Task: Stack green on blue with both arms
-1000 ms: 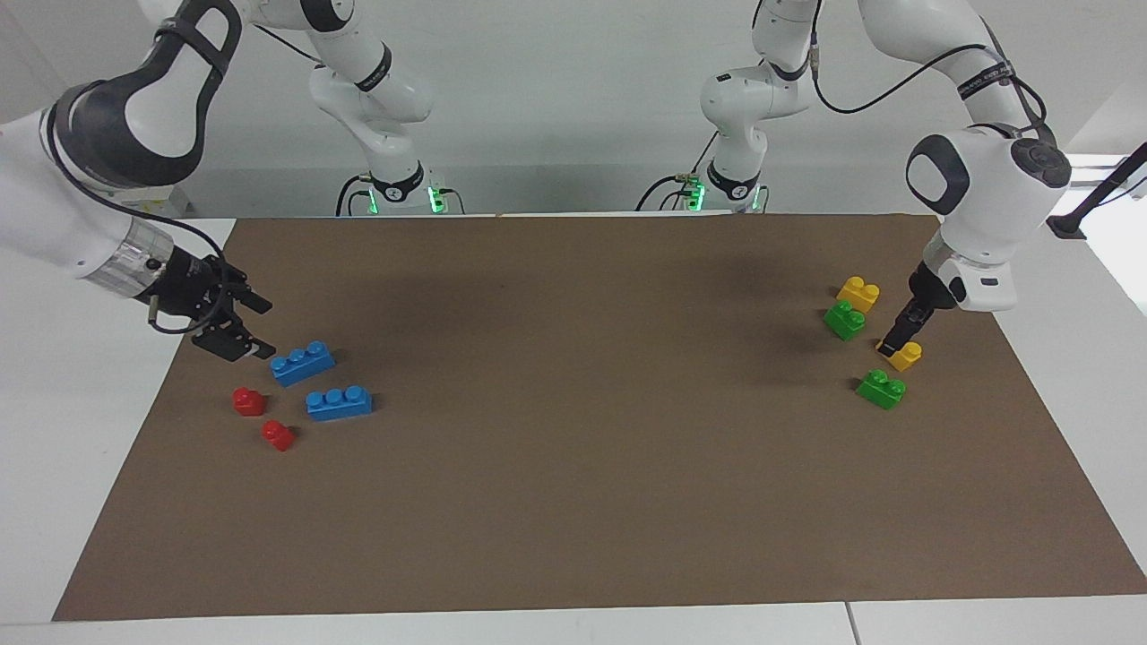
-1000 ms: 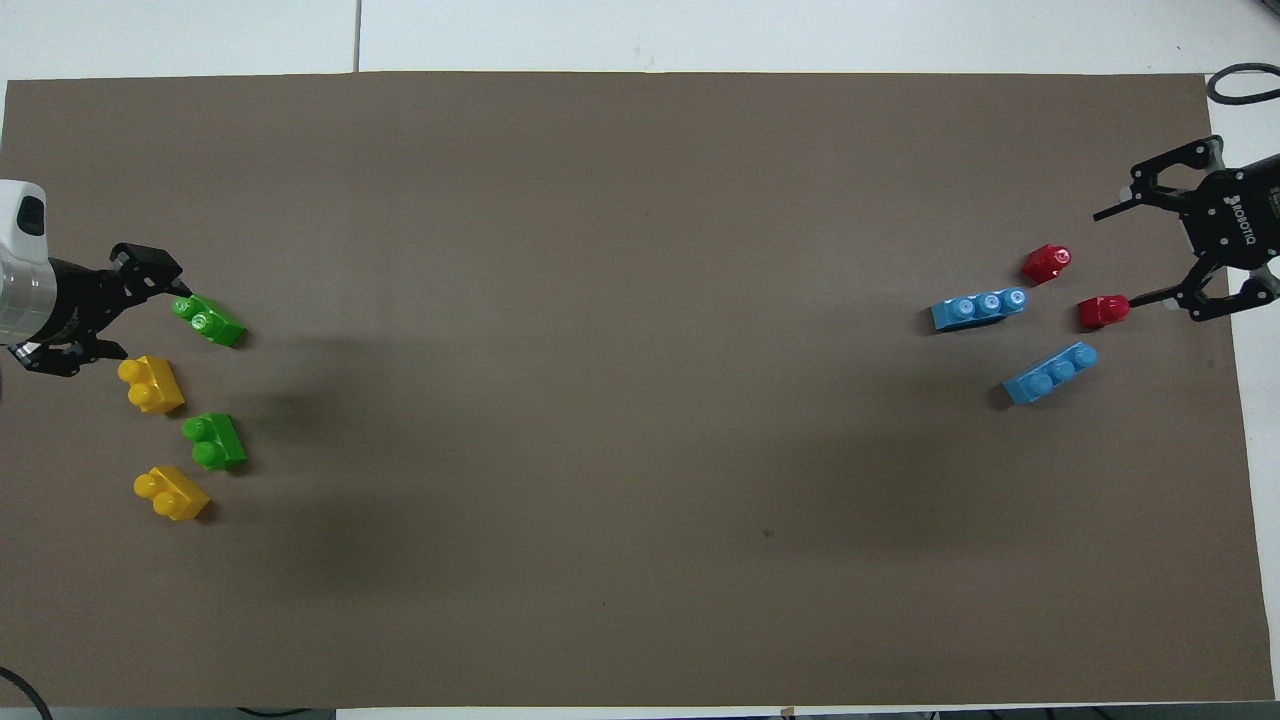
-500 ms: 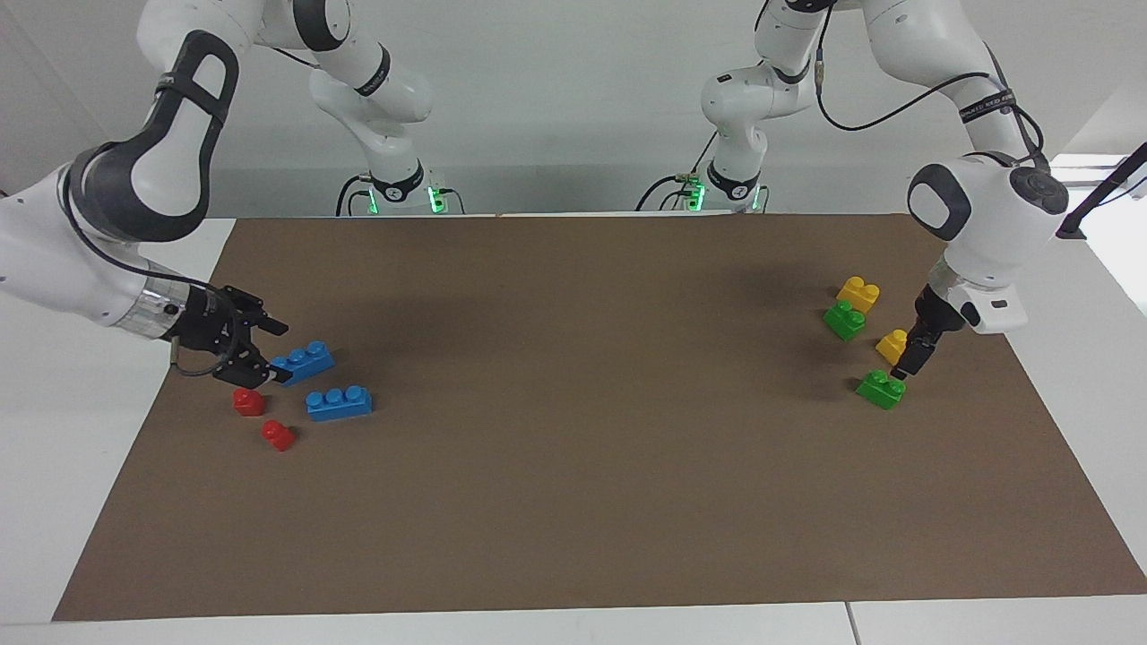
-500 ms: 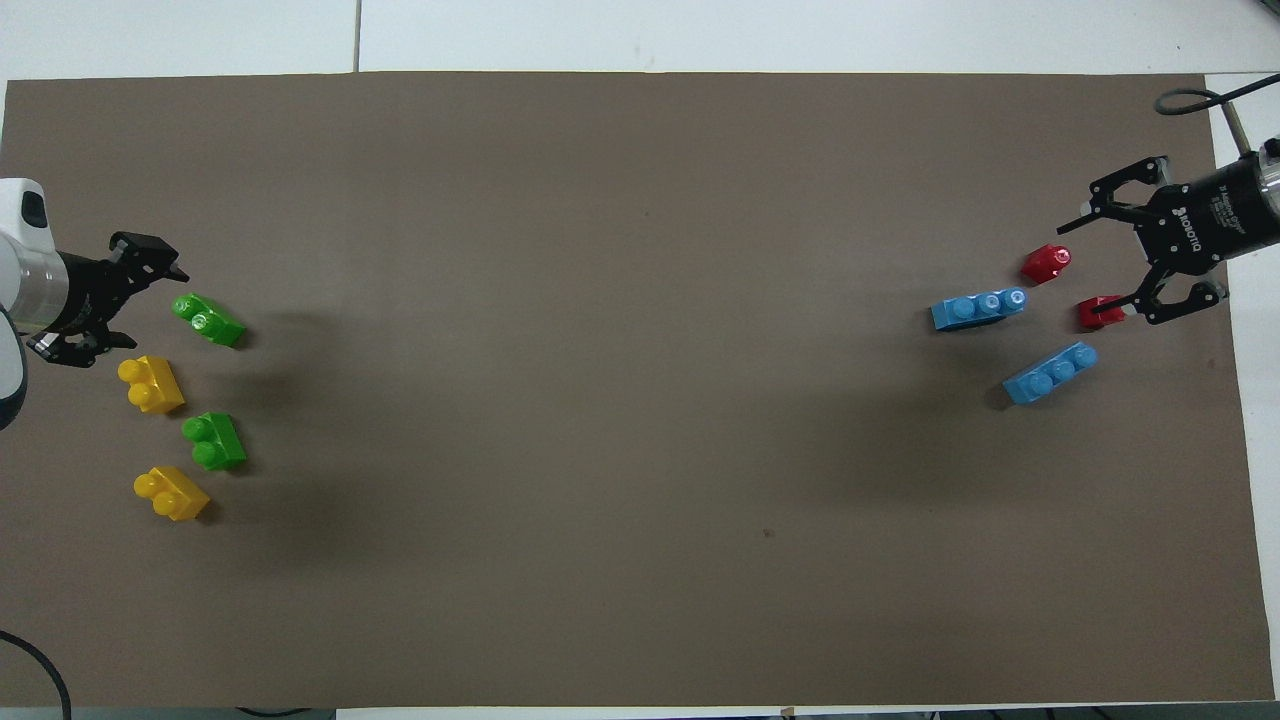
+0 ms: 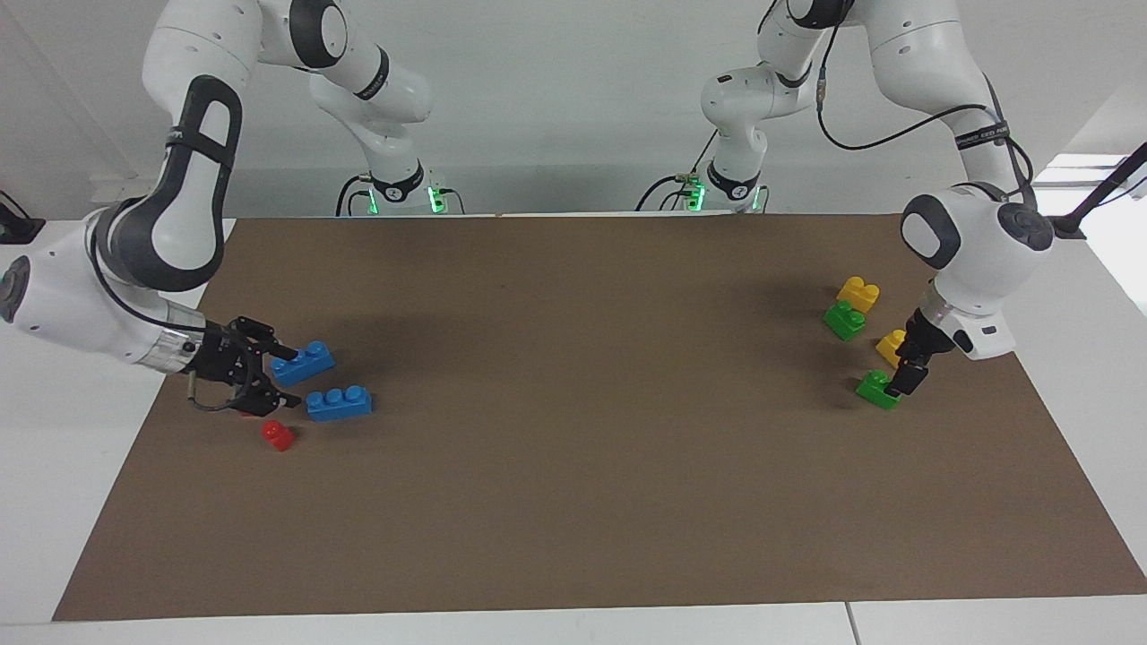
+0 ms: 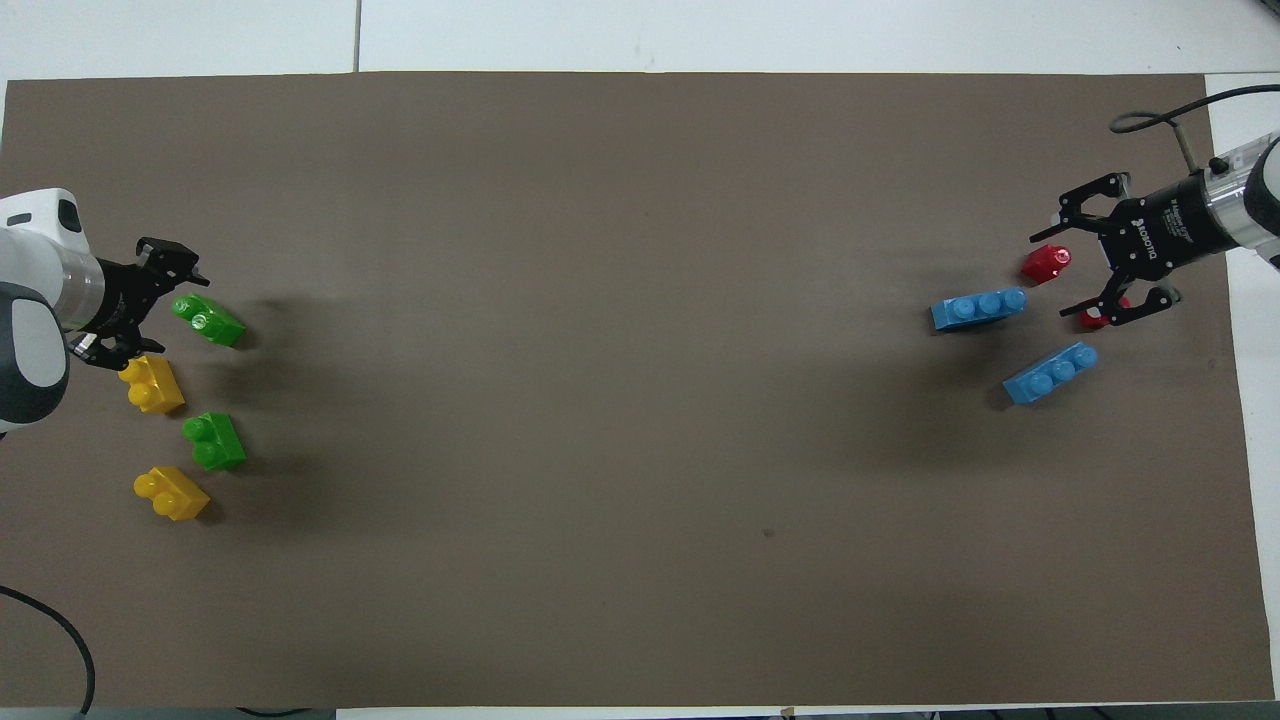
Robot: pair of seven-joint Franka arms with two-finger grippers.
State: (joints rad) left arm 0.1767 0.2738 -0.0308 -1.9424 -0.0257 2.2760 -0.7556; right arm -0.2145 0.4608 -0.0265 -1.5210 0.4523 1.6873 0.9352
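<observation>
Two green bricks lie at the left arm's end: one (image 5: 876,391) (image 6: 208,320) farther from the robots, one (image 5: 844,320) (image 6: 214,441) nearer. My left gripper (image 5: 901,380) (image 6: 150,315) is open and low at the end of the farther green brick, which is not between its fingers. Two blue bricks lie at the right arm's end: one (image 5: 302,362) (image 6: 1050,372) nearer, one (image 5: 339,402) (image 6: 978,308) farther. My right gripper (image 5: 278,376) (image 6: 1062,275) is open and still well above the mat, holding nothing.
Two yellow bricks (image 6: 150,385) (image 6: 172,493) lie among the green ones. A red brick (image 5: 278,435) (image 6: 1046,262) lies by the right gripper; a second red brick (image 6: 1100,316) is partly hidden under its fingers. All rest on a brown mat (image 5: 573,448).
The right gripper has come down and moved in from the mat's edge toward the blue bricks. The left gripper has come down toward the farther green brick.
</observation>
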